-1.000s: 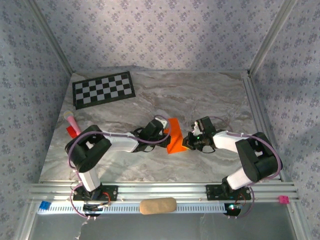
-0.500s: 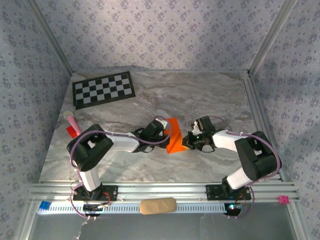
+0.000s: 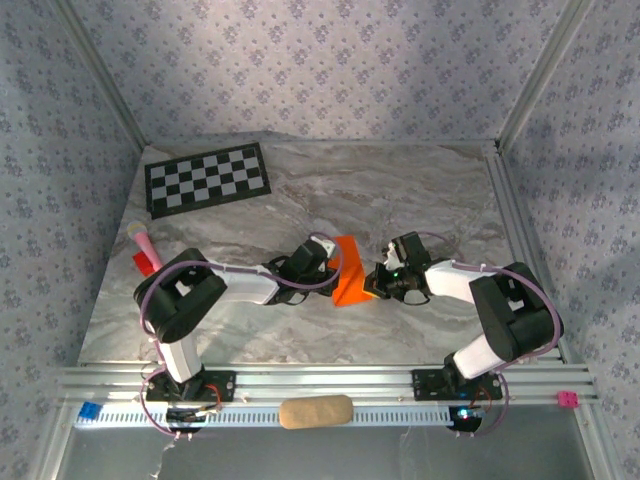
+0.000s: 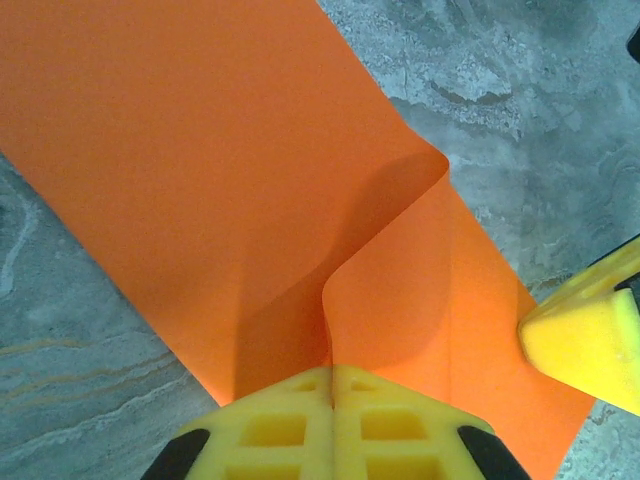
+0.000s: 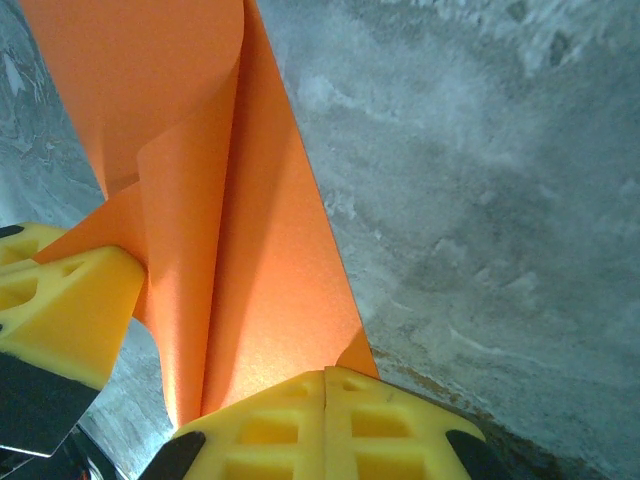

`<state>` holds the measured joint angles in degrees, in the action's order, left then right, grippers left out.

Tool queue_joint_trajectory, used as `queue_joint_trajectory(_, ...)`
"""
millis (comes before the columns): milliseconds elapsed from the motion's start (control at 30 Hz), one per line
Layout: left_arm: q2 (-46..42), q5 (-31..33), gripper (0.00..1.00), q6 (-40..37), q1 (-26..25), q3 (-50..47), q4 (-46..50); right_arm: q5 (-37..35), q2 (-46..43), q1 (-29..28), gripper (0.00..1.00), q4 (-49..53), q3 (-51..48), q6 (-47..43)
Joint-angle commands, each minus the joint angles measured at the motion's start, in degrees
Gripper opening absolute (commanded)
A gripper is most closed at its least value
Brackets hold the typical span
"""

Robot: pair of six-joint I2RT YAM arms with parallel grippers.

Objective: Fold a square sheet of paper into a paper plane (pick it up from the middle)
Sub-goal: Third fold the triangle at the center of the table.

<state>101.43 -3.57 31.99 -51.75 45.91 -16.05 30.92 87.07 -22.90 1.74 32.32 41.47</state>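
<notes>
The square sheet of paper (image 3: 348,272) is bright orange and partly folded, lying mid-table between both grippers. My left gripper (image 3: 326,264) is shut on its left side. In the left wrist view a raised curl of the sheet (image 4: 200,160) runs into the seam of the closed yellow fingertips (image 4: 300,420), and the left gripper (image 4: 331,372) pinches it there. My right gripper (image 3: 376,283) is shut on the sheet's right edge. The right wrist view shows the sheet (image 5: 260,280) rolled over itself, a corner caught in the right gripper (image 5: 325,375).
A black-and-white checkerboard sheet (image 3: 207,178) lies at the back left. A small red and pink object (image 3: 145,250) sits near the left edge. A tan oval pad (image 3: 315,411) rests on the front rail. Metal frame rails border the marble table (image 3: 420,190).
The left arm has shifted slightly and the sheet has edged a little to the left. Both grippers stay closed on the paper.
</notes>
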Motion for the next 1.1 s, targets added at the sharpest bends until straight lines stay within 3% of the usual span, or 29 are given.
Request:
queue_joint_trajectory(0, 1.12, 0.17, 0.08, -1.14, 0.24, 1.63, 0.86, -2.84, 1.44, -0.21, 0.00, 4.38, -0.21, -0.91)
queue_joint_trajectory(600, 2.20, -1.22, 0.08, -1.58, 0.29, 1.65, 0.79, 0.27, -2.86, -3.23, 0.07, 2.47, 1.59, -2.12)
queue_joint_trajectory(1067, 0.92, -3.13, 0.08, -2.55, 0.84, 2.01, 0.96, -4.39, 1.19, -3.09, 0.04, 5.69, 1.17, -2.35)
